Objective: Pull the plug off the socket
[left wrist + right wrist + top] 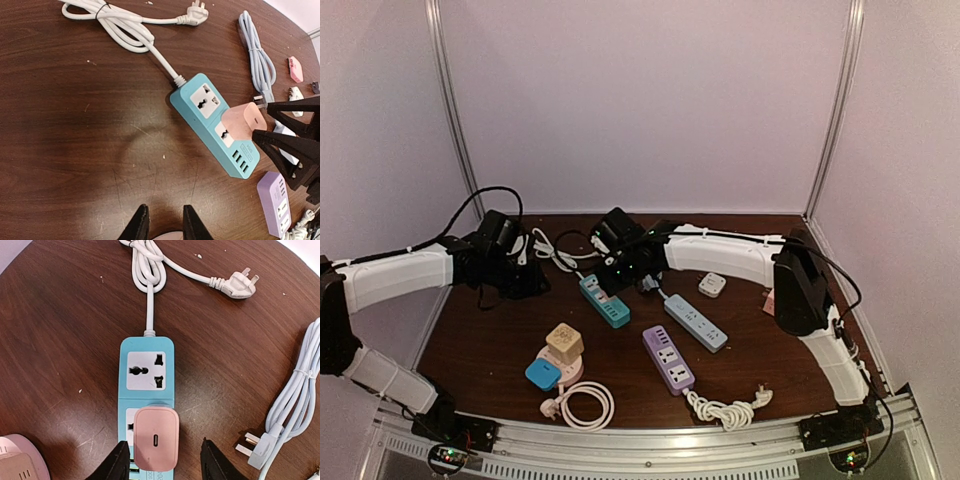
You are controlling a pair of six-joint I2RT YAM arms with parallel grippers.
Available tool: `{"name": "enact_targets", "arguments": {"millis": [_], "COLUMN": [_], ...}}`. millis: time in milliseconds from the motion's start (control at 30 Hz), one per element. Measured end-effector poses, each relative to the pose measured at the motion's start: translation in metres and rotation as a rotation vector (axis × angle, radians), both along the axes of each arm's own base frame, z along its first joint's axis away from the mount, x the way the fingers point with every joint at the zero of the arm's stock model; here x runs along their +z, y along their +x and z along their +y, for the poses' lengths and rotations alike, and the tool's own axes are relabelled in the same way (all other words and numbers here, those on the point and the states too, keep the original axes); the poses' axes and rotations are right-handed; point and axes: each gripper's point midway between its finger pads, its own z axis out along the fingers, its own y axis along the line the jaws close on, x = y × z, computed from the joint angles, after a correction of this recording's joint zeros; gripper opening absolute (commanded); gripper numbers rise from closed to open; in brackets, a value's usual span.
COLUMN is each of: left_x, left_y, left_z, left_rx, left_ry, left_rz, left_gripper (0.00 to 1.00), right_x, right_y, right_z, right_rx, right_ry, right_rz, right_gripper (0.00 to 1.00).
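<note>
A pink plug (155, 437) sits in the near socket of the teal power strip (146, 365); it also shows in the left wrist view (243, 121). My right gripper (164, 460) is open and straddles the plug, with the left finger close to its side and the right finger well apart. In the top view the right gripper (620, 268) hovers over the strip's (607, 303) far end. My left gripper (162, 225) is open and empty over bare table to the left of the strip (215, 125); in the top view it (525, 282) is at the back left.
The strip's white cord and plug (235, 282) lie behind it. A grey-white cable (295, 400) lies to its right. A light-blue strip (695, 321), a purple strip (668, 358), a pink round socket with cube adapters (558, 360) and a coiled white cord (585, 405) lie nearer me.
</note>
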Motion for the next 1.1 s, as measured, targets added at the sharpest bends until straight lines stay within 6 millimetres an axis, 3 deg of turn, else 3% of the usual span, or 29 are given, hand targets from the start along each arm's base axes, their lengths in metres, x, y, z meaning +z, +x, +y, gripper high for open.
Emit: {"name": "enact_targets", "arguments": {"millis": [333,600,867,1100], "left_x": [-0.008,-0.015,-0.022,-0.033], "left_y": [-0.001,0.0,0.006,0.012], "left_z": [-0.003,-0.009,-0.035,-0.06], "left_rx": [-0.007,-0.009,-0.037,-0.046], "left_ry": [-0.002,-0.029,-0.16,-0.291], "left_rz": [0.025,0.054,0.096,0.15], "left_gripper": [0.25,0.25,0.24,0.24], "right_x": [-0.004,-0.012,-0.013,-0.013], "right_y": [0.005,0.005,0.005,-0.009], "right_z": [0.008,0.008,0.006,-0.017], "right_rx": [0.007,0.023,0.021,0.01], "right_ry": [0.004,-0.017,-0.018,-0.044], "right_rz": [-0.007,-0.006,-0.013,0.004], "right_gripper": [0.39,0.2,0.11,0.1]}}
